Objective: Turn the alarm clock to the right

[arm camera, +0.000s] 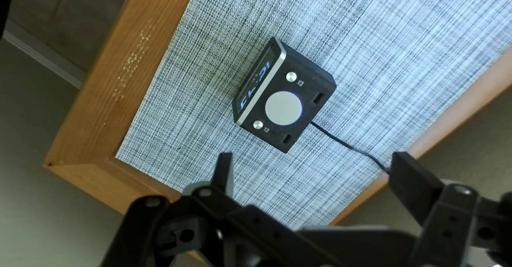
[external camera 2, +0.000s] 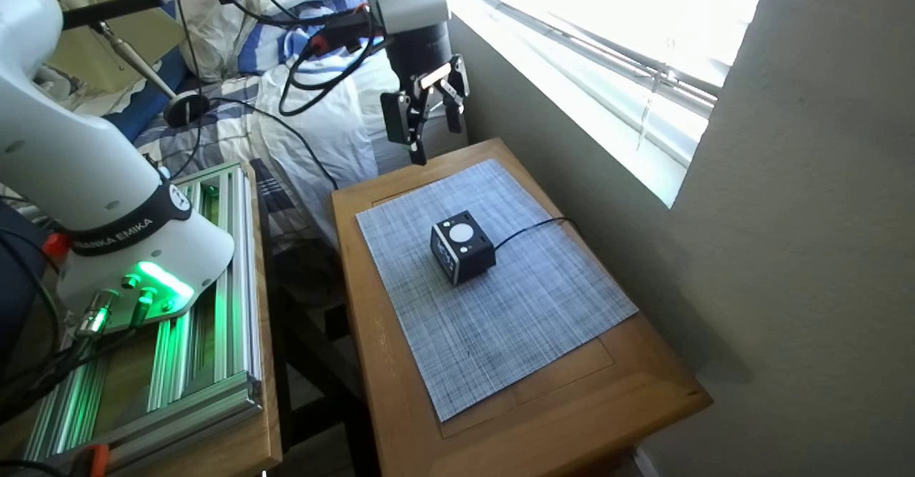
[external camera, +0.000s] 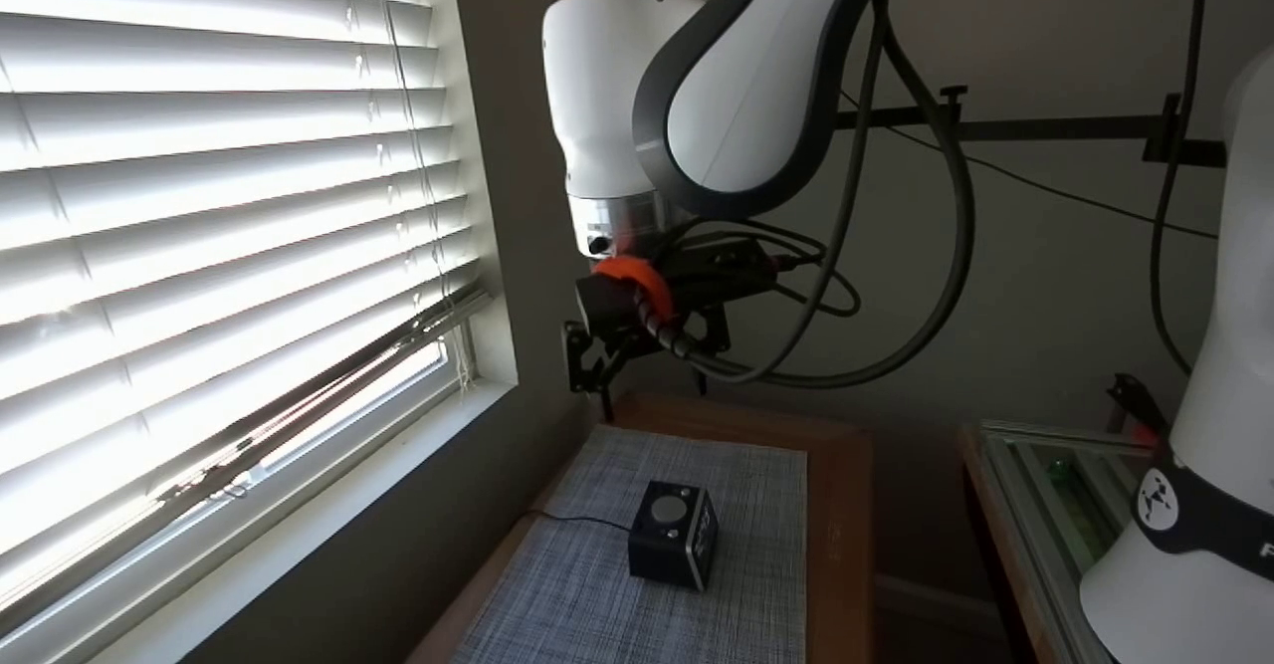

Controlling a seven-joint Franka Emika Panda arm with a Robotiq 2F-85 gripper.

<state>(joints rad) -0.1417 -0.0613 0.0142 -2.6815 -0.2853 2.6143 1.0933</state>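
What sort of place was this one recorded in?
Most likely a bedroom: the exterior views show a bed beyond a wooden table, an alarm clock on that table's mat, and slatted blinds.

Wrist view faces down; table (external camera 2: 543, 416) in both exterior views.

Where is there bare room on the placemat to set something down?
In an exterior view, the placemat is bare between the alarm clock and the mat's near edge, again between clock and far edge, and in front of the display. Toward the wall, the cord crowds it.
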